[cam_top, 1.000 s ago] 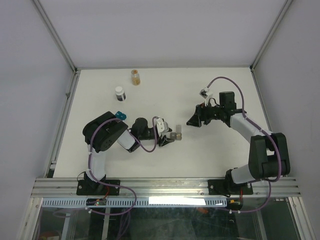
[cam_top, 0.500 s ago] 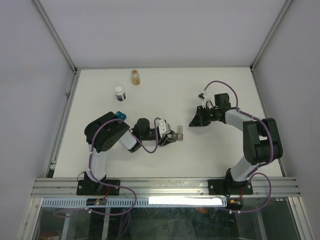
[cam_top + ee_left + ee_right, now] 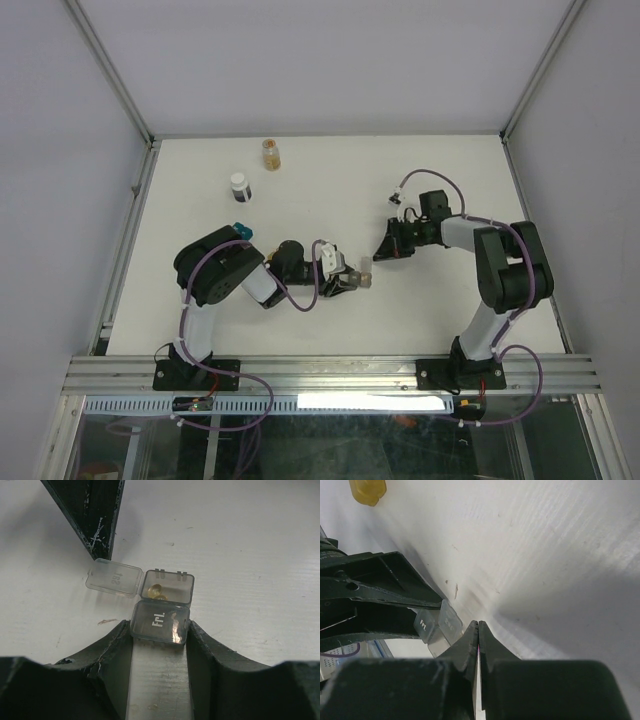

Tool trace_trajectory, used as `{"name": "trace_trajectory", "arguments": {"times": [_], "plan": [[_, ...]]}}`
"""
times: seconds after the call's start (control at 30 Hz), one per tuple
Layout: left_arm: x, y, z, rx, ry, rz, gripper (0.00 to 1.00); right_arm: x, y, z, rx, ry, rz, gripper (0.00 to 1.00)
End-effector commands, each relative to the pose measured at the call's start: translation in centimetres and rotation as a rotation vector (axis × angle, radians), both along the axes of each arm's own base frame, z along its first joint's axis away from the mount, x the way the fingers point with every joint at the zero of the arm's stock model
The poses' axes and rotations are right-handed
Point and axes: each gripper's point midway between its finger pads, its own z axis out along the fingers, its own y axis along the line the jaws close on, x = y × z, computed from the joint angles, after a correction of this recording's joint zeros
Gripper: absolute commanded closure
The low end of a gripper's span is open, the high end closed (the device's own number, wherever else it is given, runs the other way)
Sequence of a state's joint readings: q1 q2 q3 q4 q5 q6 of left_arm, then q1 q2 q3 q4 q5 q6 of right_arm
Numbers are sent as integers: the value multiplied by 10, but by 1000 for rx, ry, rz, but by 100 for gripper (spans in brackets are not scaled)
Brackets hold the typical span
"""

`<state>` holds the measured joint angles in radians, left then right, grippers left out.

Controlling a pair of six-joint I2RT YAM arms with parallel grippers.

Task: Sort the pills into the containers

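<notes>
The gray container [image 3: 159,623] lies on the white table with my left gripper [image 3: 160,628] shut on its closed cell, the one marked "Fri." Its other cell [image 3: 167,587] is open, the lid [image 3: 114,577] flipped left, and yellow pills [image 3: 156,589] lie inside. In the top view the left gripper [image 3: 352,282] holds the container [image 3: 364,279] at table centre. My right gripper [image 3: 378,255] hovers just beyond it. In the right wrist view the right gripper [image 3: 478,625] is shut, with a thin pink sliver between its jaws; the gray container [image 3: 434,625] lies just left of its tips.
The teal container [image 3: 240,229] sits beside the left arm's elbow. An amber bottle [image 3: 271,153] and a white-capped dark bottle [image 3: 239,186] stand at the back left. A small amber-yellow box [image 3: 367,490] lies at the top left of the right wrist view.
The right gripper has closed and moved down-left toward the gray container. The left gripper has slid slightly right with the container and tightened on it.
</notes>
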<state>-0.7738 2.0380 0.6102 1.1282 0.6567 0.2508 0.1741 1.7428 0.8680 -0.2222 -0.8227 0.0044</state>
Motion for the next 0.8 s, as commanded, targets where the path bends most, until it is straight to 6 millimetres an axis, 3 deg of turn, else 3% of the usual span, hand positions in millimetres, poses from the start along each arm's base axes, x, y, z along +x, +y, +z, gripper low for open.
{"name": "trace_trajectory", "arguments": {"times": [0.0, 0.2, 0.5, 0.77], "plan": [[-13, -7, -2, -8, 18, -47, 84, 8, 17, 13, 47, -32, 44, 100], [-13, -7, -5, 2, 27, -44, 84, 2, 24, 17, 81, -17, 86, 100], [-11, -7, -10, 17, 57, -27, 85, -17, 34, 52, 203, -88, 245, 100], [-10, -7, -11, 25, 74, -18, 85, -37, 32, 47, 81, -120, 392, 100]]}}
